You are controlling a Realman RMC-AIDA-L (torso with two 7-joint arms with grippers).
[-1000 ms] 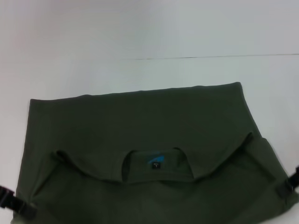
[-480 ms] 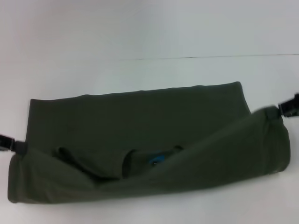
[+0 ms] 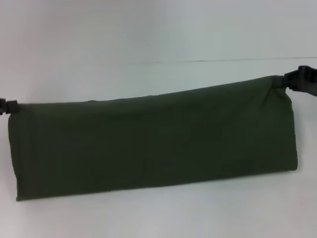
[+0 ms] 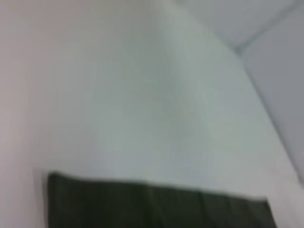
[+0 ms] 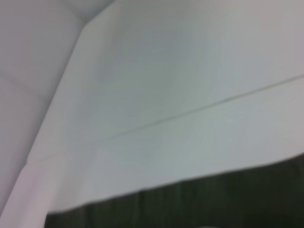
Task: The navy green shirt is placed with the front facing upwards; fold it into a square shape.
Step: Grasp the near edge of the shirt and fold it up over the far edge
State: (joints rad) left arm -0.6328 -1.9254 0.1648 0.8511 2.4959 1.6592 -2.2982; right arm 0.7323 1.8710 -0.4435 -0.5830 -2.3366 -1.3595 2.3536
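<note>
**Shirt held as a long band between both grippers**

We see the navy green shirt (image 3: 153, 141) stretched across the white bench (image 3: 148, 34) as one long, plain dark band, wider than it is deep. No lettering, collar or label shows on the face turned toward us. Its far edge runs at a slant, sitting higher on our right side than on our left. The near edge lies close to straight, and the two short ends drop steeply to rounded lower corners.

Our left gripper (image 3: 9, 106) sits at the far corner of the band on the left, touching the cloth right at the picture's border. Our right gripper (image 3: 297, 80) sits at the opposite far corner, where the fabric bunches into a small pucker against it. Both appear pinched onto the shirt's corners, though the fingers themselves are too small and dark for us to make out singly.

In the left wrist view the shirt (image 4: 156, 209) shows only as a dark strip with a straight pale-lined edge, bare bench (image 4: 142, 95) spreading beyond it. The right wrist view gives the same: a dark strip of shirt (image 5: 204, 202) under a wide bare surface crossed by a thin seam line (image 5: 199, 110).

Beyond the far edge the bench lies open to a thin seam, and a narrower bare margin runs along the near edge.
</note>
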